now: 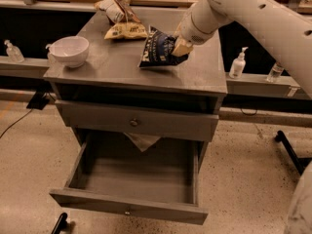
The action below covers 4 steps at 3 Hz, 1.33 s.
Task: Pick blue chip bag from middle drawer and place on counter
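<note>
The one camera looks down from above and in front of the grey cabinet [136,123], facing its drawer fronts at middling range. Everything from the tabletop [112,67] to the pulled-out bottom drawer [129,209] fits in view. The arm [253,13] enters from the upper right. Its claw [181,48], opening at the blue chip bag [157,50], sits over the tabletop's right half.
</note>
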Each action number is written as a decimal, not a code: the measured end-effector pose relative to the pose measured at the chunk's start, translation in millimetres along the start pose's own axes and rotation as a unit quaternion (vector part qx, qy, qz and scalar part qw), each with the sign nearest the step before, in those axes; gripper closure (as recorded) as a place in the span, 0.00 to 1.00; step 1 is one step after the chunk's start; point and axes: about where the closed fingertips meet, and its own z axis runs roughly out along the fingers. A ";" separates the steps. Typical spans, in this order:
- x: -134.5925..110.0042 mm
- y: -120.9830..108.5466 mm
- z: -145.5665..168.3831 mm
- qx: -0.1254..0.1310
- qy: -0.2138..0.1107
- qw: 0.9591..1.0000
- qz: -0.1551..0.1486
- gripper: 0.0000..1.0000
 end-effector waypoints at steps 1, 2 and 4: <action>-0.9 1.2 2.3 -0.002 0.000 1.000 -0.001 0.39; -1.6 2.5 4.5 -0.004 -0.001 1.000 -0.001 0.15; -2.2 3.7 6.6 -0.006 -0.001 1.000 -0.002 0.00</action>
